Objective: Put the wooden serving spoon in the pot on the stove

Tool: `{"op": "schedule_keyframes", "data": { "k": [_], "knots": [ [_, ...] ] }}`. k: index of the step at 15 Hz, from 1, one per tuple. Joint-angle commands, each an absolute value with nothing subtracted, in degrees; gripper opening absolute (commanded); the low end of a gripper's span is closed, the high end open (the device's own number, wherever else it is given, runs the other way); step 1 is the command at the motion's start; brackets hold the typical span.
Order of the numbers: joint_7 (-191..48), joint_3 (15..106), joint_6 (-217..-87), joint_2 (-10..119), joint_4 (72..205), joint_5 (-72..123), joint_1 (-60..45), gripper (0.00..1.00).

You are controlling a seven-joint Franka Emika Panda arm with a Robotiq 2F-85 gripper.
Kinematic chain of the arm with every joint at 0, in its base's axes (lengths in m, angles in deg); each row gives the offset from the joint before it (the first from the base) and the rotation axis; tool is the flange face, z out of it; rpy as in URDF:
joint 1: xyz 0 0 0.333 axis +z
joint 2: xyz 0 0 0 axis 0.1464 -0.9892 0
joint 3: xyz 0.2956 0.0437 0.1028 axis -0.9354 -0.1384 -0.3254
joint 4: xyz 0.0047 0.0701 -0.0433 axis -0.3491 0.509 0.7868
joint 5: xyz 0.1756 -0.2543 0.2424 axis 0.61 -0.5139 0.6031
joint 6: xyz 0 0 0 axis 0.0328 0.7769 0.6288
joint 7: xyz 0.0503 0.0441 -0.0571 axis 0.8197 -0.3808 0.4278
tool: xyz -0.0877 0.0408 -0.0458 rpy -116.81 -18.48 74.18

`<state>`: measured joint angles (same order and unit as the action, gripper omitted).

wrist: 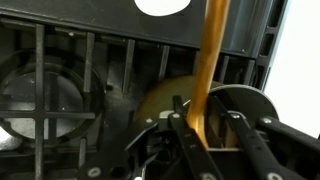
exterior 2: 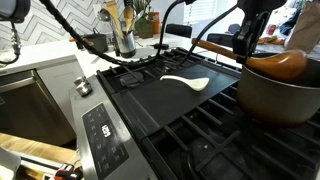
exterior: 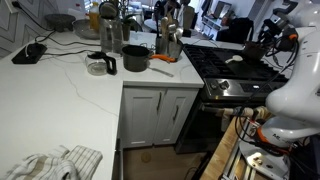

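We see the stove (exterior 2: 150, 125) filling the near exterior view, a wide gas range of black cast-iron grates around a flat, matte black griddle plate (exterior 2: 165, 100). Its stainless front panel faces the robot's base in the far exterior view. On a rear burner stands the pot (exterior 2: 285, 100), a large, round, dark grey vessel with a dull metal wall.

The gripper (exterior 2: 248, 42) hangs over the pot's rim. The wooden serving spoon (exterior 2: 283, 65) runs straight through it. Its smooth, orange-brown bowl sits at the pot's mouth, level with the rim, and its slim handle reaches away from the pot past the gripper. The spoon's long axis lies close to level, bowl end at the pot and handle end pointing over the griddle toward the utensil crock (exterior 2: 125, 40).

From the wrist, the gripper (wrist: 207, 112) straddles that handle (wrist: 210, 50), which rises as a warm amber strip between the two dark metal fingers (wrist: 180, 120) to the top of the view. The handle lies closer to one finger, and a sliver of space seems to show on its other side. The view is dim and crowded there, so we cannot tell whether the jaws are clamped on the wood or merely standing around it.

Smallest is a white spoon (exterior 2: 187, 82), glossy and rounded (ceramic or plastic, by its sheen). It lies flat on the griddle, well apart from the pot, with its handle pointing away from the pot.
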<state>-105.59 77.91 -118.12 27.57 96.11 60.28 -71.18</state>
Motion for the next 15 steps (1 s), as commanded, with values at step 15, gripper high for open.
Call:
{"op": "schedule_keyframes", "data": {
  "k": [15],
  "knots": [
    [-102.21,73.12,-106.5,30.46,89.26,53.65,-74.22,1.0]
  ]
}}
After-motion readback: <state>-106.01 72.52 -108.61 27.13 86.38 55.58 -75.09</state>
